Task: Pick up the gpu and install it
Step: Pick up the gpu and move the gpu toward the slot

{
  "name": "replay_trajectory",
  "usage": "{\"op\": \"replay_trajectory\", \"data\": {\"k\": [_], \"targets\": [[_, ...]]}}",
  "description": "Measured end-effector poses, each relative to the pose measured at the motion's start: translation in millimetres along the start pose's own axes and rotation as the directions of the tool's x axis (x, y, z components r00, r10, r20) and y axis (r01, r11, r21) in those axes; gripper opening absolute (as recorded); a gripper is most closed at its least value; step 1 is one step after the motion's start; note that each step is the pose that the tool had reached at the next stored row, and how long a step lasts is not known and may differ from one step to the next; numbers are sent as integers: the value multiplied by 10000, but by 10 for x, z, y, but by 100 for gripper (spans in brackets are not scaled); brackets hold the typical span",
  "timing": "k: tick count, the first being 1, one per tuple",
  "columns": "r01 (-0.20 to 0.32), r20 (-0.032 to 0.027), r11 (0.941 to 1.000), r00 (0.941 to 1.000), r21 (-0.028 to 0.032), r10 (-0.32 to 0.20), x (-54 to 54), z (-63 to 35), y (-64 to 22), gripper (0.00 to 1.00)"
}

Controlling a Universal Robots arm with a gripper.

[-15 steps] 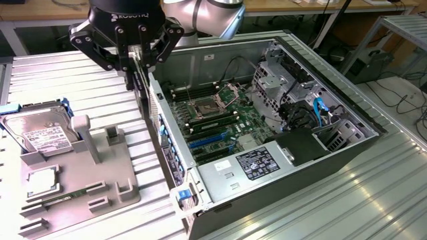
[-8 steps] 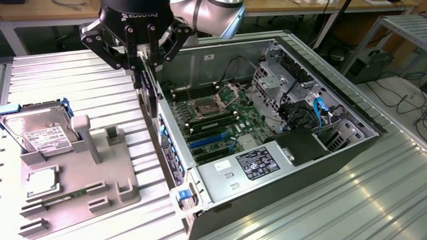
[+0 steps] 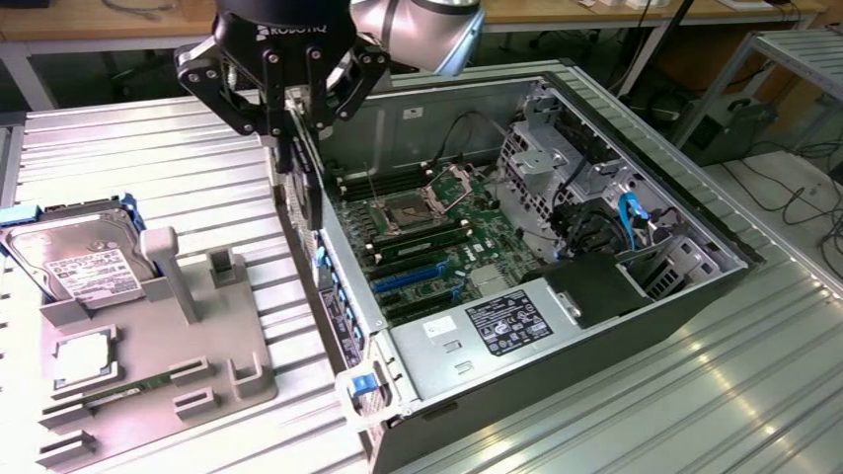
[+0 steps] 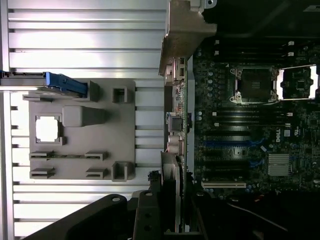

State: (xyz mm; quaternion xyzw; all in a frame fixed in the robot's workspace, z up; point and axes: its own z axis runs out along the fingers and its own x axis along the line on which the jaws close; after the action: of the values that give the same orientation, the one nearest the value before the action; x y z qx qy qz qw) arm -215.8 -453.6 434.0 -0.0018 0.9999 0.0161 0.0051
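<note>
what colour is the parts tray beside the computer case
Grey; the parts tray shows best in the exterior view.

The gpu [image 4: 175, 122] is seen edge-on, its flat faces hidden.

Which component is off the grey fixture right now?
The gpu: it hangs edge-on in the gripper at the edge of the open case. The hard drive, processor and memory stick sit in the fixture.

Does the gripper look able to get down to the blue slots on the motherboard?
Probably yes: the case lies open, nothing covers the blue slots, and the gripper holds the gpu upright at the case's edge.
</note>
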Motion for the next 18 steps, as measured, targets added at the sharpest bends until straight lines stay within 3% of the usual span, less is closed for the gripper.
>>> {"op": "replay_trajectory", "data": {"k": [18], "targets": [[0,0,10000,10000,0,0,-251,3,-1,27]]}}
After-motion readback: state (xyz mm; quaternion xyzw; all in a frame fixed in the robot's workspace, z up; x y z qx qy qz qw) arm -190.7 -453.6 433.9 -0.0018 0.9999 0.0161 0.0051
